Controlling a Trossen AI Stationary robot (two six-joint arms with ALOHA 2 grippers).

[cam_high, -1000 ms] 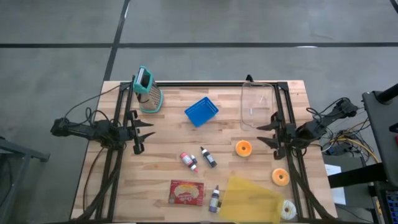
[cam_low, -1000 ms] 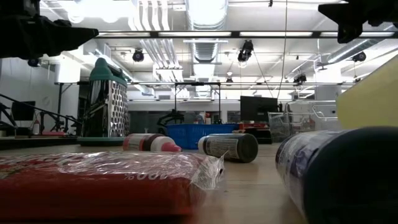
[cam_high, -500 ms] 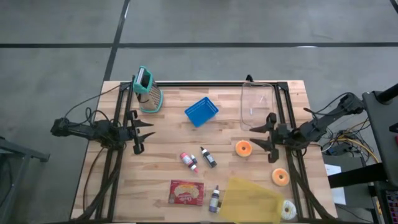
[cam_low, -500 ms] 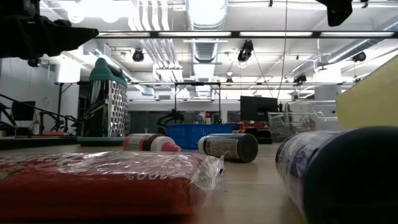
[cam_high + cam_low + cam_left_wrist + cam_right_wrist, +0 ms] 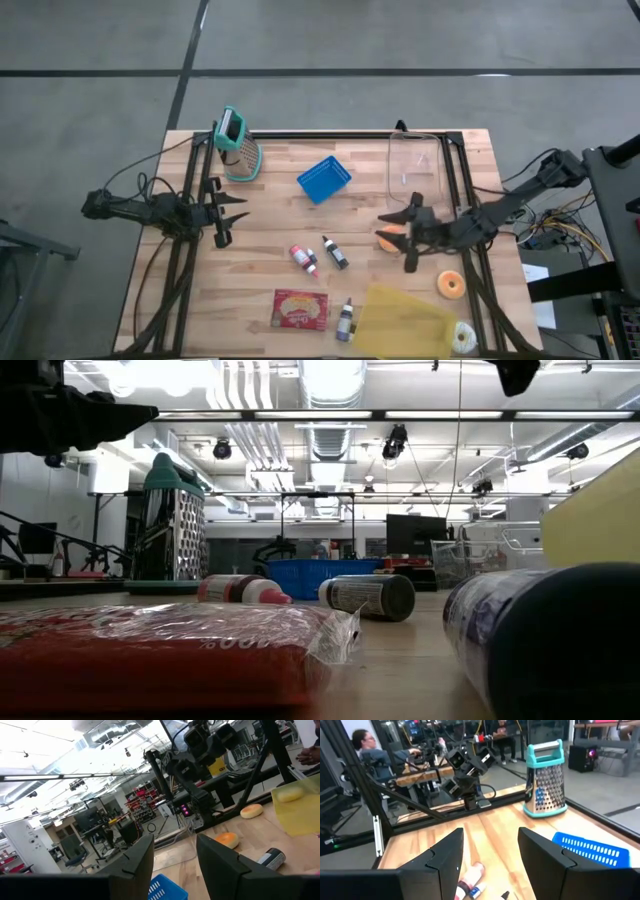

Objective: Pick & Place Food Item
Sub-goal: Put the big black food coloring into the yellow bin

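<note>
Only the high view shows the right gripper (image 5: pixel 405 238), fingers spread, directly over an orange donut (image 5: pixel 389 238). Its wrist view instead shows the grater (image 5: pixel 544 778) and blue basket (image 5: pixel 590 851) ahead, nothing visible inside. The left gripper (image 5: pixel 232 213) waits open at the table's (image 5: pixel 270 270) left edge.

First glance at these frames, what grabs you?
The right end effector is stretched out over the table's right side, fingers open above an orange donut. The left end effector sits parked at the left edge, open. Also eye-catching: the blue basket near the centre back, the teal-handled grater at back left and the yellow sheet at the front.
</note>
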